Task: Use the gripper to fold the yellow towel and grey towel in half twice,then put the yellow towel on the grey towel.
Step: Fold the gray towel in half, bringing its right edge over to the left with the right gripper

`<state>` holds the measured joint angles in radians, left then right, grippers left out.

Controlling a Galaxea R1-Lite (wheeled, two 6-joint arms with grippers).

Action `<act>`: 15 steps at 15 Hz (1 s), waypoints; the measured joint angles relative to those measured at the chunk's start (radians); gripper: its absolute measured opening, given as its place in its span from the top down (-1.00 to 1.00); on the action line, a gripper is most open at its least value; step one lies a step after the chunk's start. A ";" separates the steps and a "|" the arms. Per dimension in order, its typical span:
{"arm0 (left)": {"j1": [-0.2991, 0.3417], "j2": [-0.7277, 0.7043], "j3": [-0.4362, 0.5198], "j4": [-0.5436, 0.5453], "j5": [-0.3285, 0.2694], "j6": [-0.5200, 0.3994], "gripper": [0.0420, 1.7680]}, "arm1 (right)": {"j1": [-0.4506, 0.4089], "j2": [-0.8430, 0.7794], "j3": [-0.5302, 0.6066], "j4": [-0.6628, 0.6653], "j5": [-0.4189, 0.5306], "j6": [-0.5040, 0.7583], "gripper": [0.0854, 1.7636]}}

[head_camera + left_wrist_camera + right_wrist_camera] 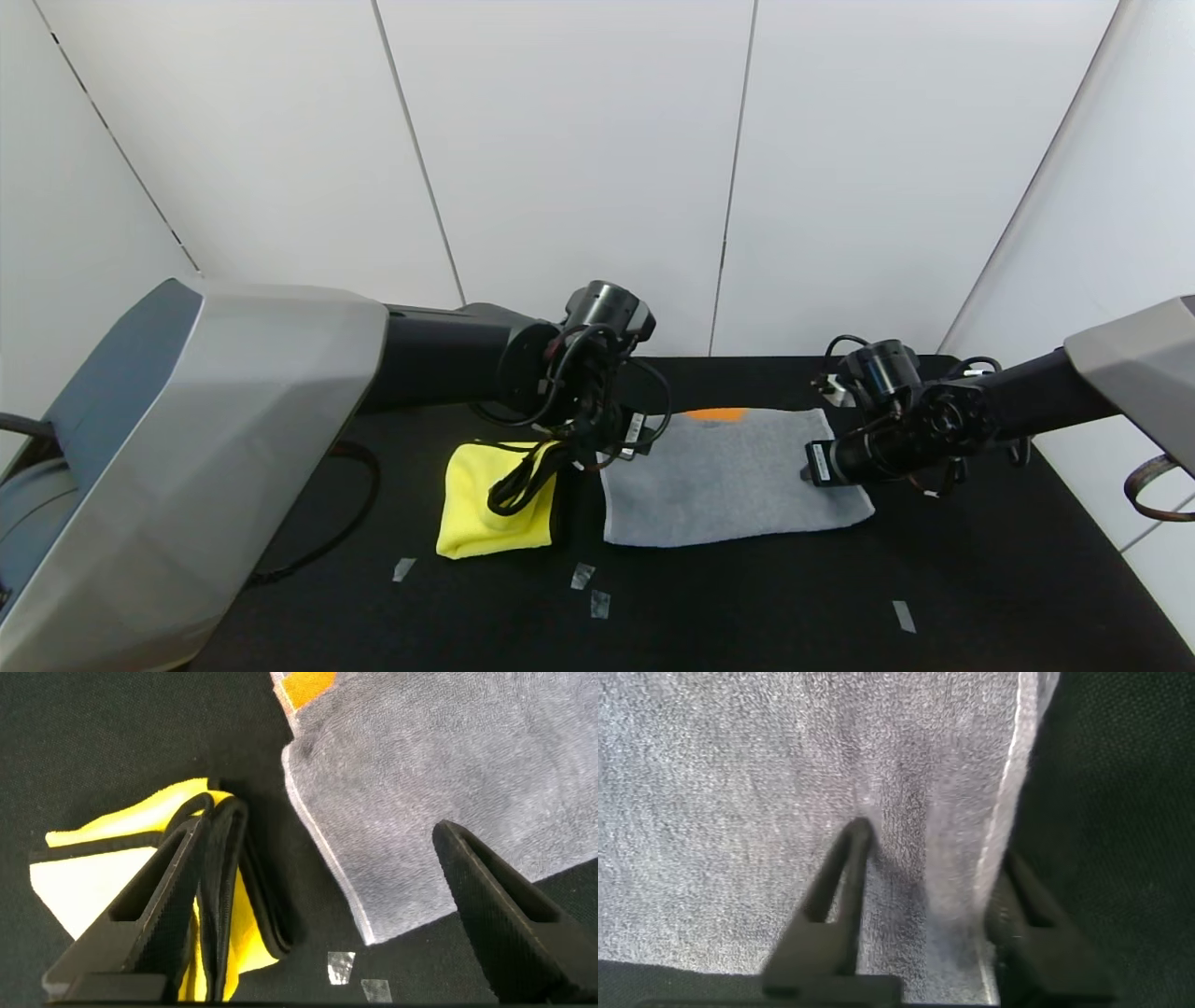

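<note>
The yellow towel (485, 513) lies folded at the left of the black table; its black-edged layers show in the left wrist view (234, 943). The grey towel (728, 481) lies folded flat at the centre, its orange stripe (714, 413) at the far edge. My left gripper (597, 448) hangs open over the gap between the two towels (322, 826), one finger above each. My right gripper (810, 464) is low at the grey towel's right edge. It is closing (934, 849), with one finger (854, 859) on the towel (738, 812) and the other just outside its hem.
Small tape pieces (582, 576) (904, 616) lie on the black table (747, 607) in front of the towels. White walls stand behind and to both sides. Loops of black edging lie on the yellow towel.
</note>
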<state>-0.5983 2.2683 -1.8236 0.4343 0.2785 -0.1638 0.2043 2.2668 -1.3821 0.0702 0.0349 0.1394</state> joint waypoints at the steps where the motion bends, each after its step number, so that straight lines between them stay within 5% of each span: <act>1: 0.000 -0.001 0.000 0.000 0.000 0.000 -0.93 | 0.000 0.000 0.000 0.000 0.000 0.000 0.70; 2: 0.000 -0.002 0.000 0.000 0.000 0.000 -0.93 | 0.000 -0.002 0.000 0.001 0.000 0.000 0.92; 15: 0.002 -0.027 0.020 0.000 0.000 0.000 -0.94 | -0.093 -0.101 -0.008 0.087 -0.084 -0.077 0.92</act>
<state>-0.5964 2.2409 -1.8034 0.4343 0.2789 -0.1643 0.1111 2.1657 -1.3898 0.1574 -0.0487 0.0619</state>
